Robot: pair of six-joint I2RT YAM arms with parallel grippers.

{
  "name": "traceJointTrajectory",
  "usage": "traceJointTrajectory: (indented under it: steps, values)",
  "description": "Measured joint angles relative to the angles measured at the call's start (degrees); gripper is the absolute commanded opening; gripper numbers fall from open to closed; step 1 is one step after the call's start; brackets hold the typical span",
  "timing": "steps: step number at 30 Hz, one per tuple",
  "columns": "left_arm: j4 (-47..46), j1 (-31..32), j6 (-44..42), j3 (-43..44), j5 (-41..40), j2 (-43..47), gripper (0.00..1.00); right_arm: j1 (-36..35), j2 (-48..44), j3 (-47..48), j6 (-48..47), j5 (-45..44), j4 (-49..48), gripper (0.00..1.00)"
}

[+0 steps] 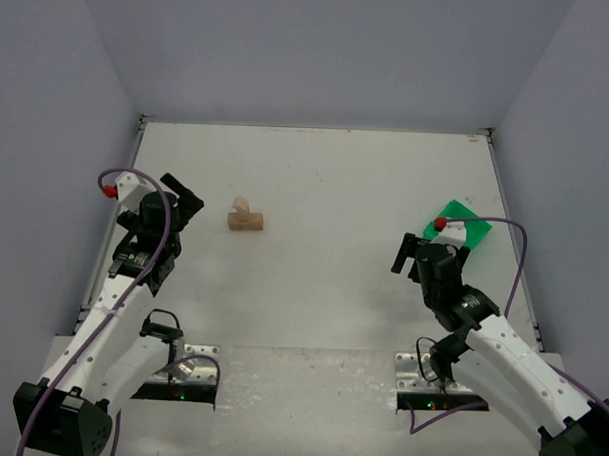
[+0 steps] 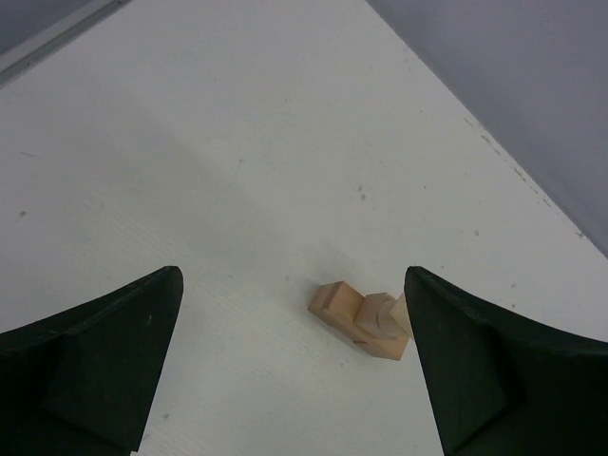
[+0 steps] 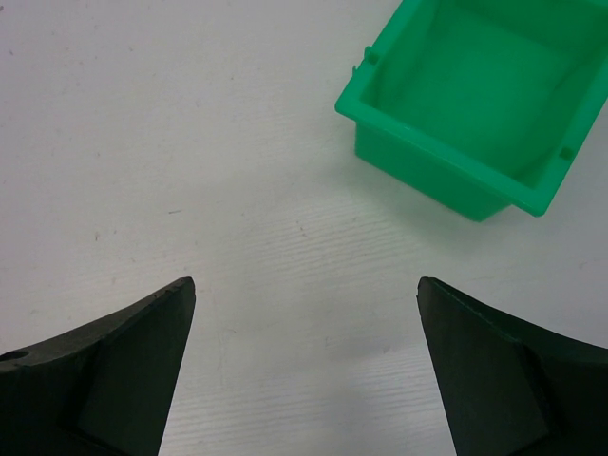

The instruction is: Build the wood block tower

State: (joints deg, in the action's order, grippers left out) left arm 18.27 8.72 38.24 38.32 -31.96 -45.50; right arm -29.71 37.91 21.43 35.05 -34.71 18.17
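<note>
The left gripper [image 2: 293,285] is hanging wide open and empty, the tower [image 2: 366,321] sitting on the table [image 2: 237,142] just ahead of it. The right gripper [image 3: 304,294] is likewise gaping empty near the bin [image 3: 423,163], well apart from the tower.

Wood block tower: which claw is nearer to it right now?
Left. The left claw sits open a short way left of the wood block tower, not touching. The right claw is far across the table, open, beside the green bin.
</note>
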Motion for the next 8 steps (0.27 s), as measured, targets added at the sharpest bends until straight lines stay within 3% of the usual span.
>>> traceJointTrajectory:
  steps: [8]
  values:
    - [-0.04,-0.08,1.92,-0.04,-0.03,-4.72,1.00,0.00,0.35,-0.04,0.34,-2.18,-0.11,0.99]
